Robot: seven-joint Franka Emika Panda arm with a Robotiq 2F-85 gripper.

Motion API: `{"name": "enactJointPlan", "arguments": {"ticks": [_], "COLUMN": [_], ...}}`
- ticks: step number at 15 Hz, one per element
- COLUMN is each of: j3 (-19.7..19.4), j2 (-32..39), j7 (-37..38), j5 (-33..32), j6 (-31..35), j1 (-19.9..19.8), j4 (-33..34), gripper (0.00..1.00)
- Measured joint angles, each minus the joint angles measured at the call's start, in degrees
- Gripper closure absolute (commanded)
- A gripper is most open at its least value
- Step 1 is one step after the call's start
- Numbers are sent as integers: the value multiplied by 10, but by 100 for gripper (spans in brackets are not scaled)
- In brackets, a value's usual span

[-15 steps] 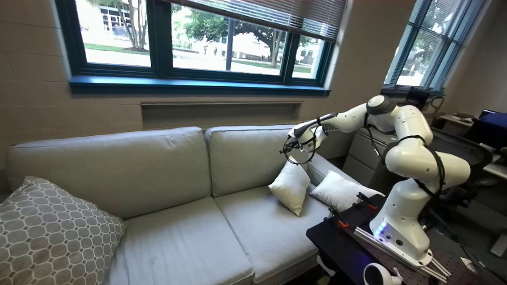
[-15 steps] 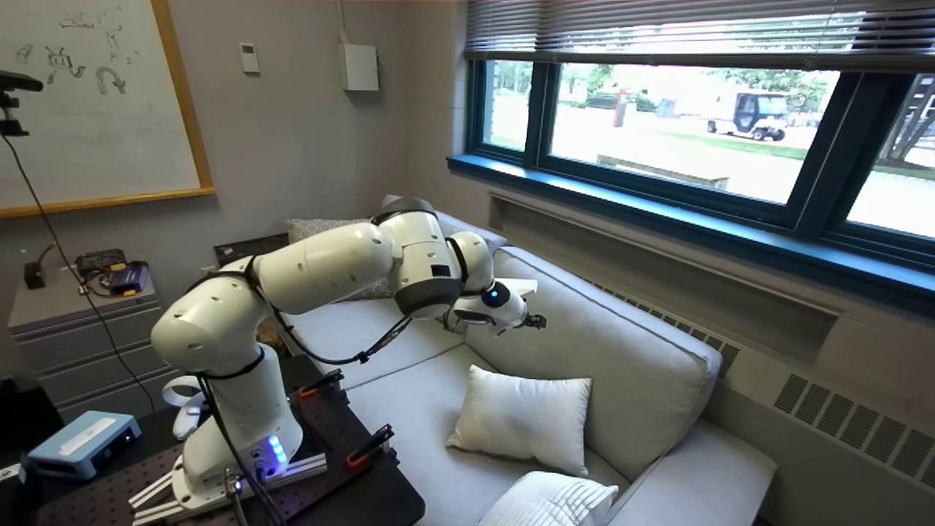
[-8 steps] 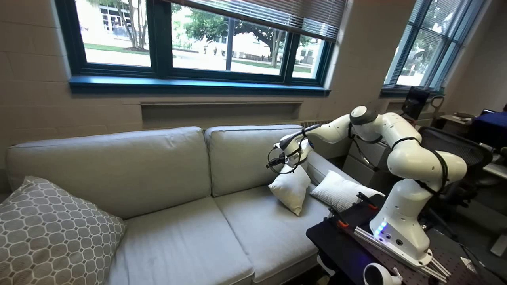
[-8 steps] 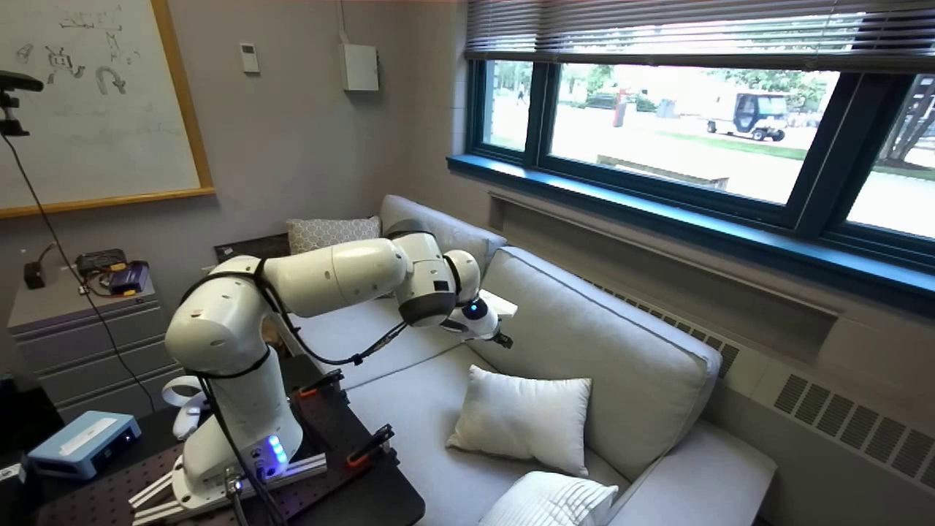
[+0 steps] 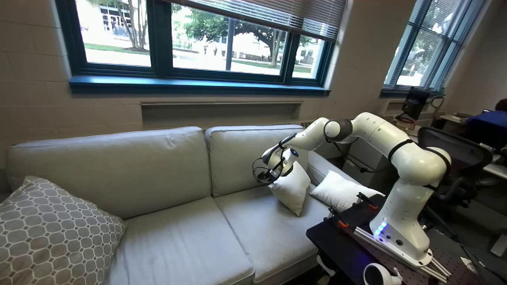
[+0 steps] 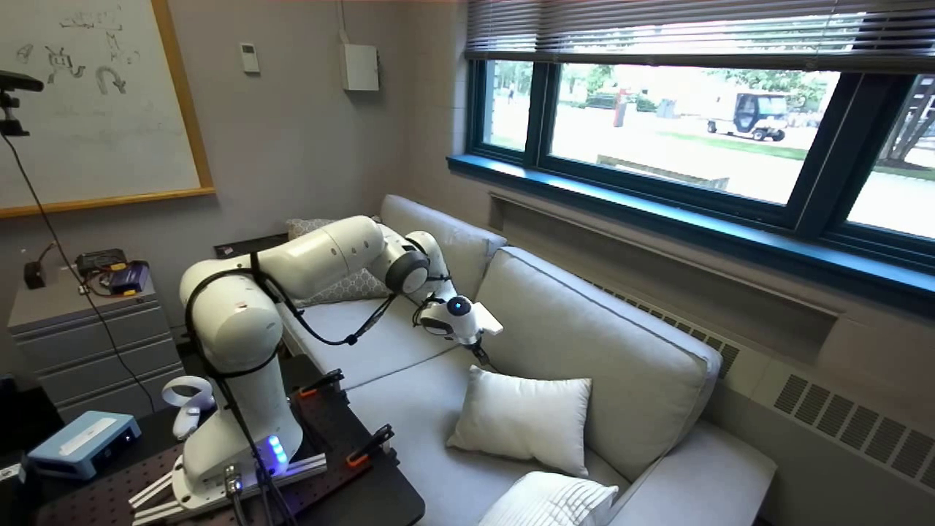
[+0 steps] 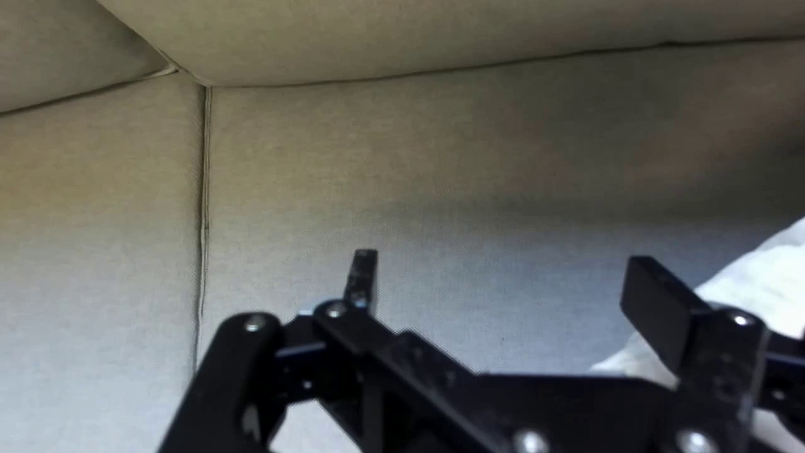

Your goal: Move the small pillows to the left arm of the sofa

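Observation:
A smooth white pillow (image 5: pixel 291 194) leans near the backrest on the sofa seat; it also shows in an exterior view (image 6: pixel 522 416) and at the right edge of the wrist view (image 7: pixel 777 277). A ribbed white pillow (image 5: pixel 340 190) lies beside it near the sofa arm (image 5: pixel 323 168); both also show in an exterior view as ribbed pillow (image 6: pixel 555 502) and sofa arm (image 6: pixel 705 475). My gripper (image 5: pixel 264 177) is open and empty, pointing down above the seat beside the smooth pillow's top edge (image 6: pixel 482 356). In the wrist view, bare sofa fabric shows between its fingers (image 7: pixel 503 259).
A large grey patterned pillow (image 5: pixel 55 233) sits at the sofa's far end, partly behind the arm in an exterior view (image 6: pixel 350 286). The backrest (image 5: pixel 253 158) stands close behind the gripper. The black robot table (image 5: pixel 336 241) with clamps adjoins the sofa's front.
My gripper has moved down and turned to point downward, ending lower over the seat beside the smooth white pillow. The pillows have not moved.

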Motion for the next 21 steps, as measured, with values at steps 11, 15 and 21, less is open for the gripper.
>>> {"name": "enactJointPlan", "arguments": {"ticks": [11, 15, 21], "j3": [-323, -345, -410], "j2": [-12, -33, -49], "j7": [161, 161, 162], "j5": [256, 276, 293], "j6": [-152, -172, -177], "j1": [263, 333, 434], "j4": [-36, -86, -150], "gripper": [0, 0, 0]}}
